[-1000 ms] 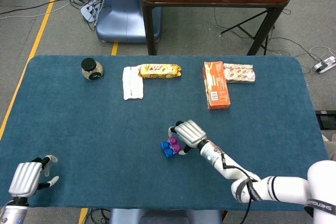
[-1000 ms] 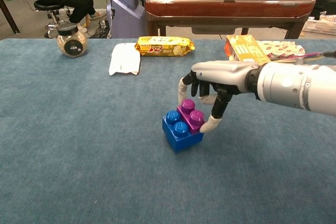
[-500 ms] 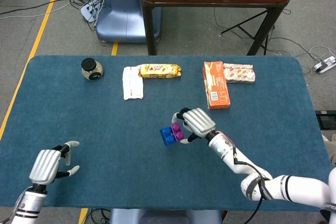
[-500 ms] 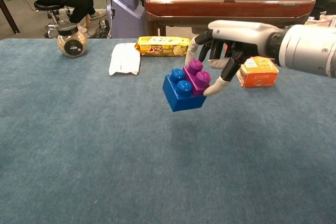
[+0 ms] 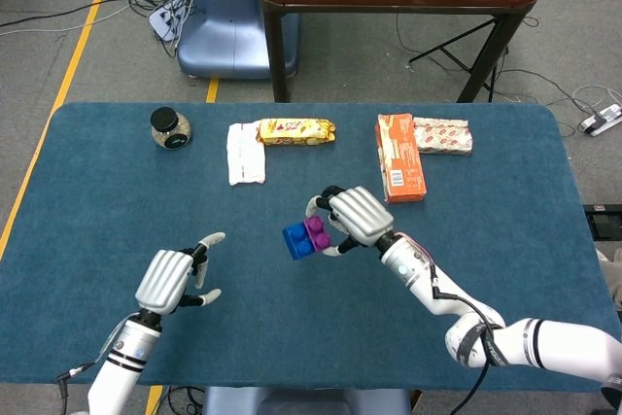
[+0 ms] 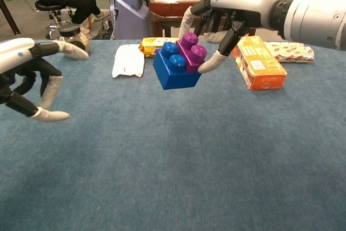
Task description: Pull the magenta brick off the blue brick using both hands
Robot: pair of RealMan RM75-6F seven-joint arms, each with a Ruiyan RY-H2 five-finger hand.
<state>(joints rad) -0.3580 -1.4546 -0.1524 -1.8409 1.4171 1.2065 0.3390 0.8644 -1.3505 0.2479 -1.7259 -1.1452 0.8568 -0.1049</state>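
Nearest the robot, over the front of the blue table (image 5: 117, 201), the left hand (image 5: 175, 277) hovers with its fingers spread and curved, holding nothing, well apart from the bricks. Further in, near the middle of the table, the right hand (image 6: 227, 9) holds the joined pair of bricks clear of the cloth: its fingers pinch the magenta brick (image 6: 190, 51), which sits pressed onto the right half of the blue brick (image 6: 172, 70), so the blue one hangs from it with its left side free and facing the left hand. The step in hand appears to be the bringing together of both hands, with the pair lifted and the pull not yet begun. The next move likely calls for the left hand to travel right and slightly up to the exposed blue brick and close firmly on its free sides, without knocking the pair out of the right hand's pinch; then the hands would need to draw apart along the line of the studs. Beyond the bricks, along the far edge, lie a jar (image 5: 170, 128), a white packet (image 5: 245, 153), a yellow snack pack (image 5: 295, 130), an orange box (image 5: 399, 156) and a red-and-white packet (image 5: 442, 135)
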